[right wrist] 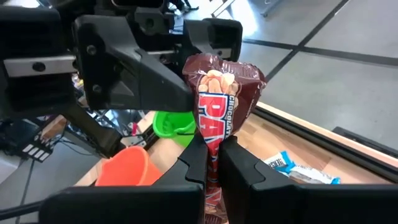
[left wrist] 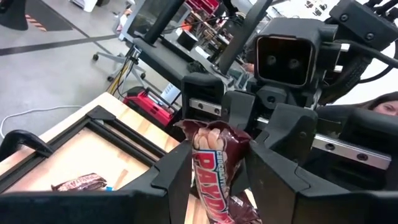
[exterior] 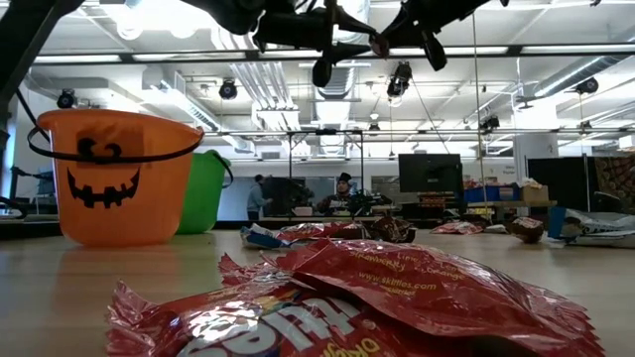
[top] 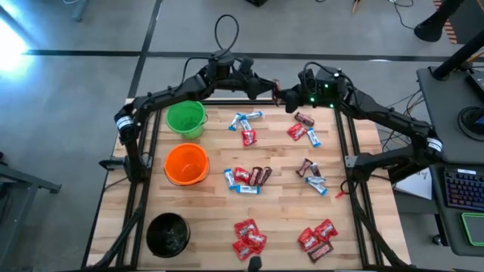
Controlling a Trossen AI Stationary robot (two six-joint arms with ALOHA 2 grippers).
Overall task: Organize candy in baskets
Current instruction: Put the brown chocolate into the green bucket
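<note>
A dark brown wrapped candy [left wrist: 214,168] stands upright in the air above the table's far edge, where my two grippers meet nose to nose. My left gripper [left wrist: 217,186] comes in from the left and my right gripper [right wrist: 212,177] from the right, and the right one is shut on this candy, the left one part open around it. Three baskets stand on their bases along the table's left side: green [top: 185,119], orange [top: 186,164] and black [top: 167,233]. Loose candy in red, blue-and-white and brown wrappers [top: 246,177] lies flat over the middle and right of the table. My left gripper has the brown candy between its two fingers, which sit on the wrapper's two long edges [left wrist: 196,177]. The fingers point level, from the table's left. The candy stands upright, lifted clear of the table. My right gripper pinches the candy's lower part [right wrist: 213,155] between its two fingers, squeezing the wrapper narrow there. The fingers point about level, from the table's right. The candy's upper end [right wrist: 224,74] stands above the fingers.
Red candy heaps lie near the front edge [top: 248,237] and front right [top: 318,238]. More candy lies far middle [top: 246,125] and far right [top: 302,130]. Black frame rails [top: 344,162] edge the table. People show far behind in the low view.
</note>
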